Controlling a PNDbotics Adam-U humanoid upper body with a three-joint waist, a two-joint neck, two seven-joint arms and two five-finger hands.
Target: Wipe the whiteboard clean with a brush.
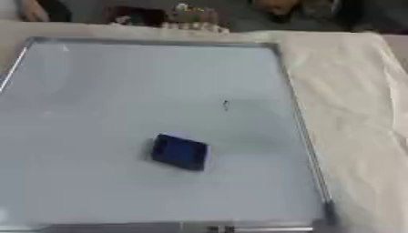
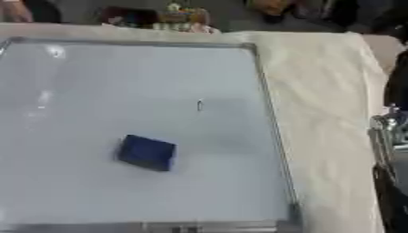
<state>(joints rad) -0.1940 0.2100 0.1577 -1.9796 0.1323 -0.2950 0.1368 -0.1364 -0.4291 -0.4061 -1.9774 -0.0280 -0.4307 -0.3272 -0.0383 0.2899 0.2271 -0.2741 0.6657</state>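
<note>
A large whiteboard (image 1: pixel 95 91) with a thin metal frame was seen lying flat on a worktop (image 1: pixel 359 113) covered by a pale, creased cloth. The board filled most of the view, its far edge near the top and its near edge at the bottom.

A dark blue, block-shaped brush (image 1: pixel 180 152) was seen resting on the board, below and a little right of its middle, turned at a slight angle to the frame. Nothing was touching it.

A short dark mark (image 1: pixel 226 105) was seen on the board, up and to the right of the brush and well apart from it. Around and below that mark a faint grey smudge could be made out on the white surface.

No hand was shown in either view, so the state of the fingers could not be told. Only in the right eye view was part of the robot's right arm (image 2: pixel 390 150) seen, black with a silver joint, at the far right edge beyond the cloth, well apart from the brush and off the board.
</note>
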